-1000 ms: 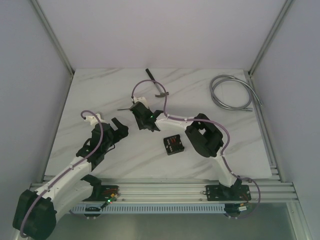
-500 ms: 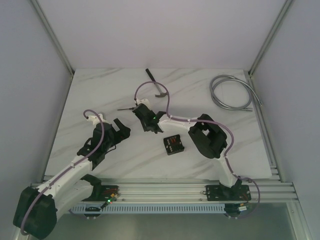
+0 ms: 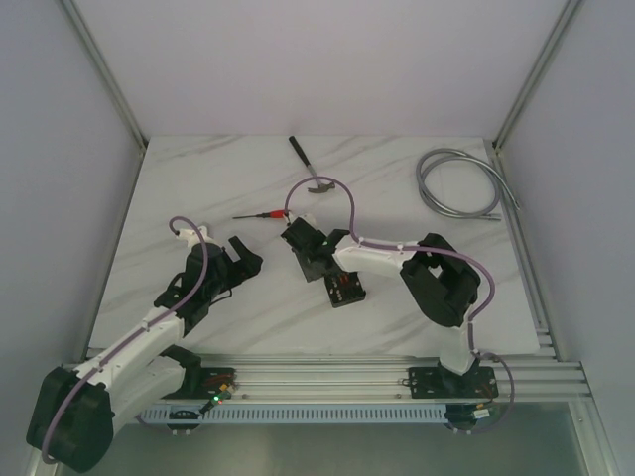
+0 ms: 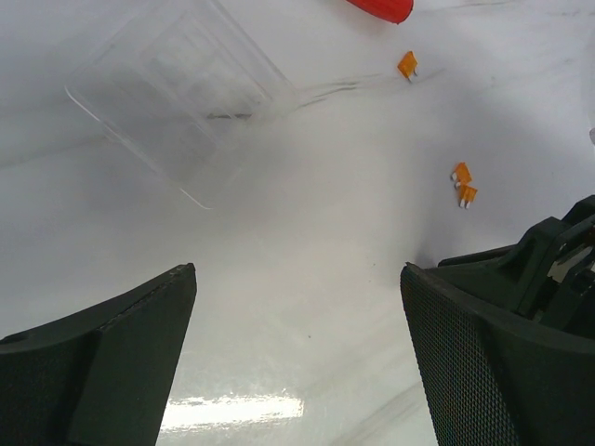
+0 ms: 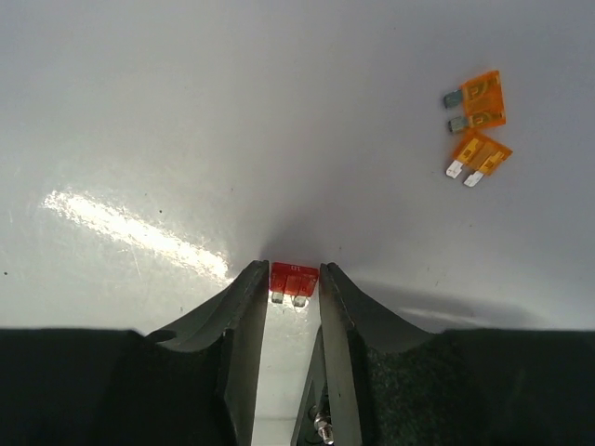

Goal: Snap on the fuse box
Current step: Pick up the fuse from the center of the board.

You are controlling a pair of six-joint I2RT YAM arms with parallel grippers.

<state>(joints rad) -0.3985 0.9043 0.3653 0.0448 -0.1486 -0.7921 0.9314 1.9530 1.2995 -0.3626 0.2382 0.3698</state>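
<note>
The fuse box (image 3: 345, 291) is a small black square box with red pieces inside, lying on the marble table just right of my right gripper (image 3: 299, 239). In the right wrist view that gripper (image 5: 294, 283) is shut on a tiny red fuse (image 5: 294, 278), pinched between its fingertips just above the table. Two loose orange fuses (image 5: 478, 100) lie further off to the right. My left gripper (image 3: 239, 255) stands wide open with nothing between its fingers (image 4: 102, 362). A clear plastic lid (image 4: 177, 93) lies flat beyond it. The right wrist view shows part of the fuse box.
A red-handled screwdriver (image 3: 260, 214) and a small hammer (image 3: 310, 169) lie behind the grippers. A coiled metal hose (image 3: 461, 183) sits at the back right. More orange fuses (image 4: 462, 183) lie scattered near the lid. Metal frame posts border the table.
My right arm has swung to the right and toward the near edge, bringing its gripper close to the fuse box. The left arm has shifted only slightly.
</note>
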